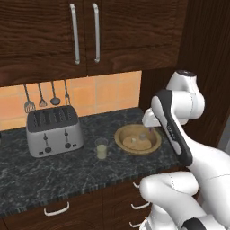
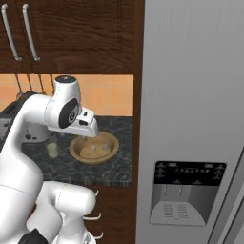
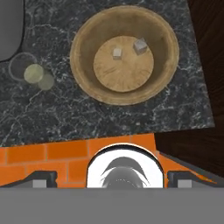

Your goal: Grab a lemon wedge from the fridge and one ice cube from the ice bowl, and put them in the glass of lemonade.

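White arm [image 1: 179, 134] segments crowd the lower right of the left base view, reaching up and over the counter [image 1: 54, 175]. At its end the gripper [image 2: 86, 136] hangs above the bowl [image 1: 155, 144], jaws spread wide and holding nothing, as best the small tips in the hand view show. That view looks straight down: the bowl sits upper centre, with two ice cubes [image 3: 140, 45] near each other on its flat floor. Left of it, apart from the rim, stands the glass [image 1: 101, 148] with pale liquid. Further left in the left base view is the toaster [image 1: 54, 130]. Right of centre in the right base view rises the fridge [image 2: 190, 95], doors shut.
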